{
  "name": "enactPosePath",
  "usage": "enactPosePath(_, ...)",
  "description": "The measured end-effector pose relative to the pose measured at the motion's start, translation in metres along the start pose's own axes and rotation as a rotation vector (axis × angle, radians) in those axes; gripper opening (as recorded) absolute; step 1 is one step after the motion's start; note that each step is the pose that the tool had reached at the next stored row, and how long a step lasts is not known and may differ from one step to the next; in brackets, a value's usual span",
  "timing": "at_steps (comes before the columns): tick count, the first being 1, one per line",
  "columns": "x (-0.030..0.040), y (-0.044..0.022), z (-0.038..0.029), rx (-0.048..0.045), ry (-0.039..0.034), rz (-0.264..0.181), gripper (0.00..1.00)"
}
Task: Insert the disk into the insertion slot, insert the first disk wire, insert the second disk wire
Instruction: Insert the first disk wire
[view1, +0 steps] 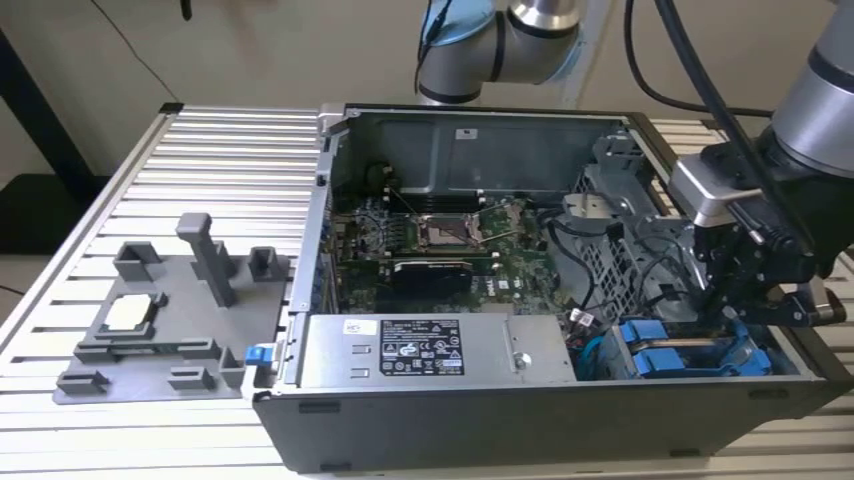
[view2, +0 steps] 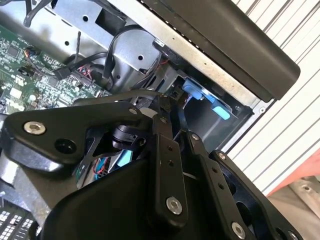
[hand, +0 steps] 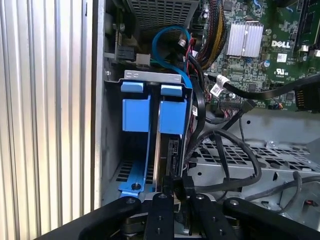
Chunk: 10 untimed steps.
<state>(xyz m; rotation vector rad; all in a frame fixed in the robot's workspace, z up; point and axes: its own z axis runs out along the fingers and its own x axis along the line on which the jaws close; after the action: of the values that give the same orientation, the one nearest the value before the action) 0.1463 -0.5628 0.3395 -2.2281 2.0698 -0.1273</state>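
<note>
Within the insertion slot (hand: 150, 75), the disk (hand: 172, 115); end effector (hand: 179, 186) just beside

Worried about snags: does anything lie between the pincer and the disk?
Nothing visible. In the first wrist view the pincer is right at the disk edge; black cables run beside it, not across.
</note>
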Motion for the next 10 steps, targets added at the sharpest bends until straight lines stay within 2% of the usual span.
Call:
enactPosePath(7, 0.0, 0.0001, 0.0003, -0.0001, 0.0001, 0.003, 0.19)
enactPosePath(10, 0.0004, 0.0, -0.0001, -0.0033, -0.0004, 0.004, 0.19)
